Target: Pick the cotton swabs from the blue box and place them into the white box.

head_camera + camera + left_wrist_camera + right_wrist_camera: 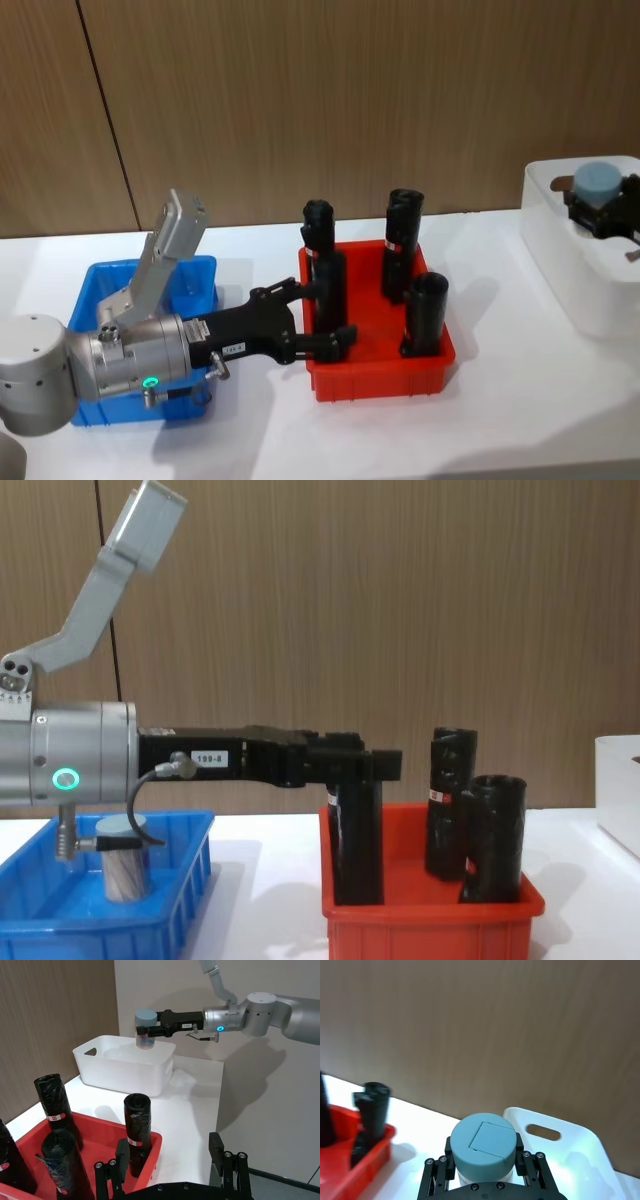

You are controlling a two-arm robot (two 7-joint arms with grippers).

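Tool: right gripper (150, 1025), fingers closed on the sides of one tub of cotton swabs (483, 1144), which is upright with its pale grey-blue lid on top, above the white box (125, 1072); the arm reaches out level. The left gripper (320, 318) has its jaws wide apart and empty, stretched level over the red bin (380, 375) of black tubes (425, 310). A second tub (125, 865) stands in the blue box (190, 880).
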